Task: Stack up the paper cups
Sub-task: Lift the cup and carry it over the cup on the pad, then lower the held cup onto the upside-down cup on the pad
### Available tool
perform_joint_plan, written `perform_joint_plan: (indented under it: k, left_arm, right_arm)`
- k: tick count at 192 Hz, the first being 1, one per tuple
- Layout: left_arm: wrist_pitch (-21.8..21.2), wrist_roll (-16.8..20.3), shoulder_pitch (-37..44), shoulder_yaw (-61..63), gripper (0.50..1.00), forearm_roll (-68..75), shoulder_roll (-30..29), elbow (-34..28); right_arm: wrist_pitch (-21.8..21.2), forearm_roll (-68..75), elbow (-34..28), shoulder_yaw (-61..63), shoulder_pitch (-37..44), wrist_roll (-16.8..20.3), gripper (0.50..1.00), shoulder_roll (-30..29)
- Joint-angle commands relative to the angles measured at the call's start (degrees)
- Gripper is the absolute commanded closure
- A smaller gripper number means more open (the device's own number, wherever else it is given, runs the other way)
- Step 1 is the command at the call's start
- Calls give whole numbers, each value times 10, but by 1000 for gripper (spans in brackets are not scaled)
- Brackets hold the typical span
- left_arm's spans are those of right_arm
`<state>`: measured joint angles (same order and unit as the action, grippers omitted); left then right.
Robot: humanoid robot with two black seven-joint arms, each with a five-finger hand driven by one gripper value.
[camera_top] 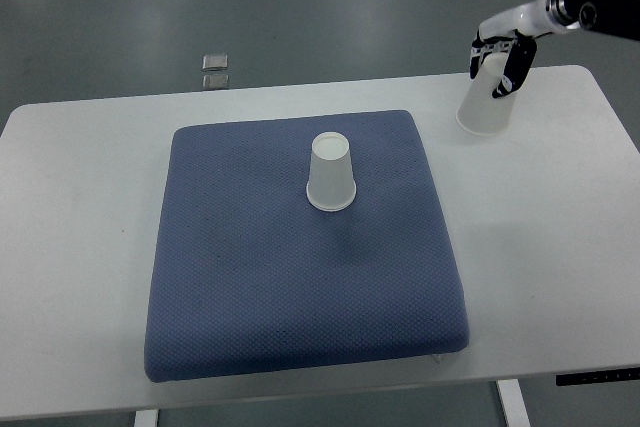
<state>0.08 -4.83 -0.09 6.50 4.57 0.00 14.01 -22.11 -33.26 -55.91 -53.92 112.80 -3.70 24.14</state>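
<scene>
**A:** So what's the setup here?

**B:** White bench (pixel 80 247) with a blue pad (pixel 250 287) in the middle. One cup (pixel 331 172) sits upside down on the pad, a bit toward 12 o'clock from the pad's center, nothing touching it.

**A:** And the other cup?

**B:** Second cup (pixel 484 107) is off the pad, out at roughly 2 o'clock near the bench's far right corner, also upside down. The right hand (pixel 503 57) has it from the top, fingers (pixel 518 67) wrapped down around the upper part. Looks like the cup is tilted a little and maybe just clear of the bench, but honestly hard to say from this angle.

**A:** Anything else around?

**B:** Two small gray squares (pixel 215 71) on the floor past the bench, around 11 o'clock. The two cups are well apart.
</scene>
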Motion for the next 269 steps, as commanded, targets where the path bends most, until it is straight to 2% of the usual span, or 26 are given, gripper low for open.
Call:
perform_joint_plan:
  k: [1,13,54,88,112,157,206,269]
  left_arm:
    - [0,0,0,0,500,0,0,0]
    - [1,0,0,0,500,0,0,0]
    - [0,0,0,0,500,0,0,0]
    - [0,0,0,0,500,0,0,0]
    - [0,0,0,1,500,0,0,0]
    - [0,0,0,0,500,0,0,0]
    - [0,0,2,0,500,-1,0,-1]
    - [0,1,3,0,500,-1,0,-1]
  right_arm:
    - [-36,-19,-34,0,73,0,820,24]
    - [-48,-32,-39,0,86,0,820,26]
    - [-49,-30,-40,11,95,0,822,7]
    - [-55,-6,-41,46,134,0,820,-59]
    - [-55,54,-39,50,164,1,820,-131]
    - [-48,77,-30,51,151,1,820,-201]
    - [-43,81,-10,51,105,0,818,-241]
    - [-26,80,15,51,67,0,818,-241]
